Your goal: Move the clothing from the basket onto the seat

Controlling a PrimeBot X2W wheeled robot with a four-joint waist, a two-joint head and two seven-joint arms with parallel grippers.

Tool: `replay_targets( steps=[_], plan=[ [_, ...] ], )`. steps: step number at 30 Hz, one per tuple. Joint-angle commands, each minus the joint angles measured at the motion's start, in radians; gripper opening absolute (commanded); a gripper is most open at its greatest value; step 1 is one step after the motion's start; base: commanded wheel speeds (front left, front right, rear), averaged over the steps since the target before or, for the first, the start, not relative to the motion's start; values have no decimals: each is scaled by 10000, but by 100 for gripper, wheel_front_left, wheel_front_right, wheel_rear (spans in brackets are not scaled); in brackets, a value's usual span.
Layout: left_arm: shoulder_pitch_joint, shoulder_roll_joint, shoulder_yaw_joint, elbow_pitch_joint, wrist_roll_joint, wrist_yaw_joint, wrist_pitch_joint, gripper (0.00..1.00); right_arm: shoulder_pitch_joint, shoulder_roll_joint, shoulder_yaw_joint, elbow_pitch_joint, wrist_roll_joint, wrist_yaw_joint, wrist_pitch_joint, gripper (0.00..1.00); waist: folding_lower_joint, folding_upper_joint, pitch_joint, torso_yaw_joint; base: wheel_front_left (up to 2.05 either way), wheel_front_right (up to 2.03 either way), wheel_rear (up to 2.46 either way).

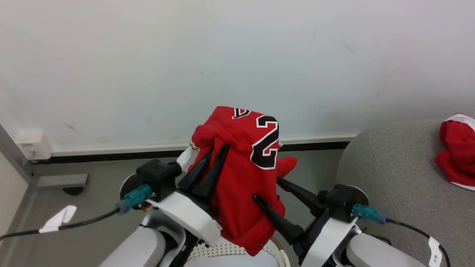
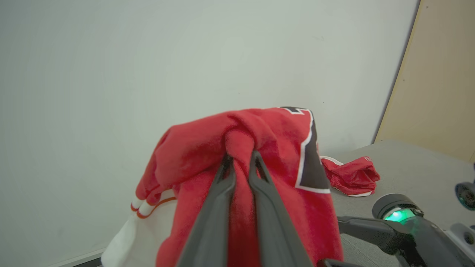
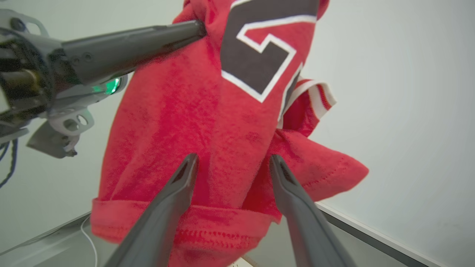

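Well apart, hanging clothing (image 1: 241, 178) and seat (image 1: 358, 163) edge.

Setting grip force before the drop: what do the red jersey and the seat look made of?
Red jersey: soft matte knit, probably synthetic; it drapes in folds, with slightly fuzzy surface and stitched hem. Seat: light grey woven upholstery, matte; coarse weave texture shows.

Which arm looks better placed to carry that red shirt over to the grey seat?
Probably right, as it's on the seat's side, though for now the left gripper is shut on the red shirt; the right gripper is open, gripping nothing.
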Motion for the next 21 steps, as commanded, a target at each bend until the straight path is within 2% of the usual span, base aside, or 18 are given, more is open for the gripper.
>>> replay_targets(
  steps=[1,7,12,13,14,21],
  plan=[
    [-116,-29,-46,29,-17,-41,28,0,-364,24,296,211,398,-22,-75,100,0,-1,-13,32,0,0,0],
    [-260,-225,-309,22,-51,-192,103,0,-1438,221,1533,975,1555,-22,-235,100,0,-1,-64,156,0,0,0],
    [-321,-364,-473,127,-107,-264,118,0,-2025,440,2271,1113,2566,-22,-399,100,0,-1,-113,251,0,0,0],
    [-320,-382,-494,147,-117,-274,111,0,-2095,461,2330,1087,2705,-22,-407,43,0,-1,-124,269,0,0,0],
    [-322,-391,-509,172,-125,-284,103,0,-2133,468,2390,1070,2817,-22,-438,0,0,-1,-133,282,0,0,0],
    [-315,-300,-506,295,-76,-216,75,0,-2203,368,2222,750,3071,-22,-479,0,0,-1,-172,306,0,0,0]
  ],
)
